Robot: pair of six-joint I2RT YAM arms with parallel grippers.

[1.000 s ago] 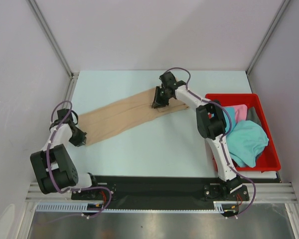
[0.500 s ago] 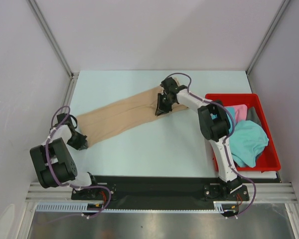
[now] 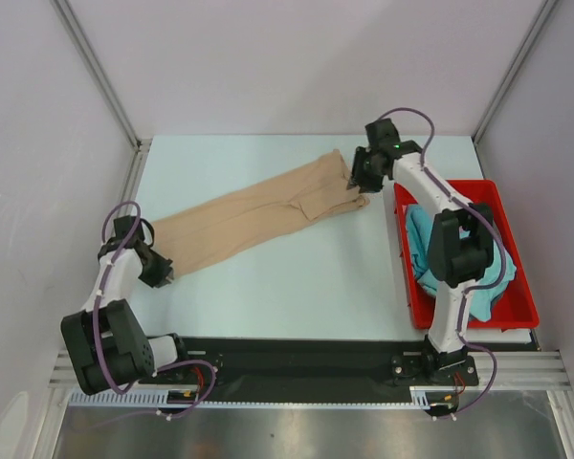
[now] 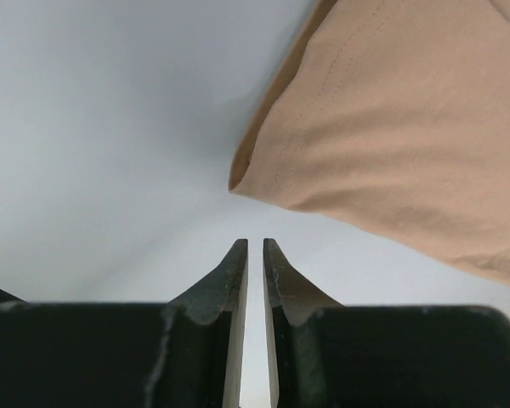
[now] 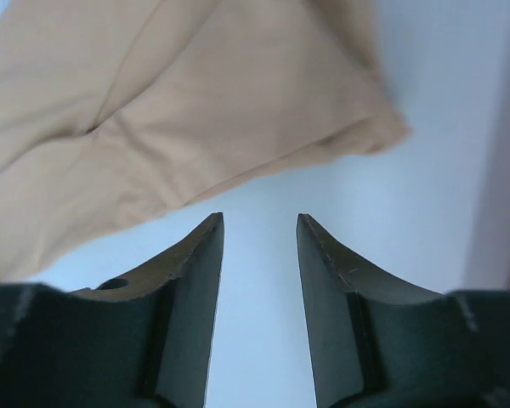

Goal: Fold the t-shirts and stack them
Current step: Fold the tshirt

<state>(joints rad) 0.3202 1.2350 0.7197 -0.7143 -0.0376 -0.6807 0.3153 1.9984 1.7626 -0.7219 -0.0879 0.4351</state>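
On the left side, the left gripper (image 3: 161, 273) is sitting low by the near left corner of the tan t-shirt (image 3: 249, 218). Its two jaws are standing almost together, with only a thin gap showing between them. Nothing is sitting in that gap, so it is holding nothing. In the left wrist view, the corner of the shirt (image 4: 391, 127) is lying just in front of the fingertips (image 4: 238, 255), not touching them.

The tan t-shirt is lying flat on the pale table (image 3: 297, 287). It is looking like a long, narrow strip, going from the near left up to the far right. It is looking mostly smooth, with a few soft folds near its far end.

On the right side, the right gripper (image 3: 359, 180) is hanging over the far right end of the shirt. Its jaws are standing well apart and are gripping nothing. In the right wrist view, bare table is showing between them, and the shirt's edge (image 5: 153, 110) is lying just past the tips.

Lots of bare table is showing in front of the shirt and behind it. A red bin (image 3: 459, 185) is sitting at the right edge of the table, near the shirt's far end. A teal t-shirt (image 3: 421, 253) is lying bunched up inside the bin, partly hidden by the right arm.
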